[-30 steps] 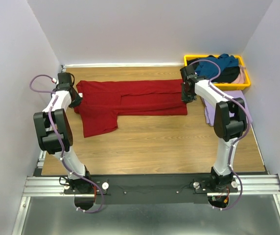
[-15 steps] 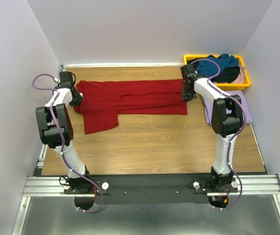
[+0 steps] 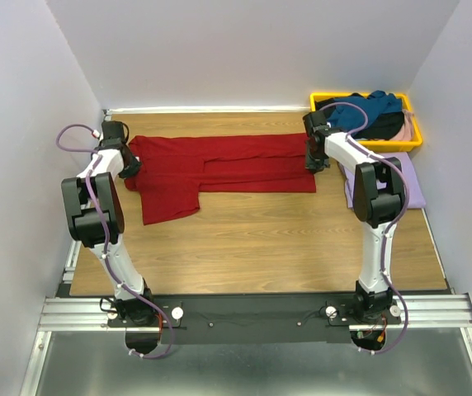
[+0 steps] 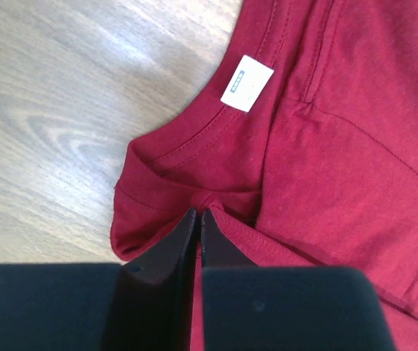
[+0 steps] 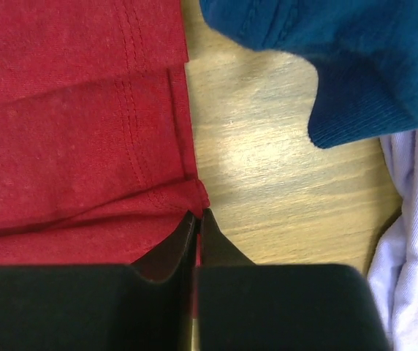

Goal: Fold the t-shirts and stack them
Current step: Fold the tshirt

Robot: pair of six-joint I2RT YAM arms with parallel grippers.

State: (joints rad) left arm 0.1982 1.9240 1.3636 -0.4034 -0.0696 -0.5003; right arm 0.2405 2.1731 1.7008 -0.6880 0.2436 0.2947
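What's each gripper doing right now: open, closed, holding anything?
Left gripper: closed, pinching the dark red t-shirt near its collar.
Right gripper: closed, pinching the same shirt's hem corner.

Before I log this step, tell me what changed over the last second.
The left arm and right arm swung their elbows slightly inward. The left gripper and right gripper barely moved and kept pinching the red shirt at its collar end and hem corner. Nothing was let go. Tray and lavender shirt stayed put.
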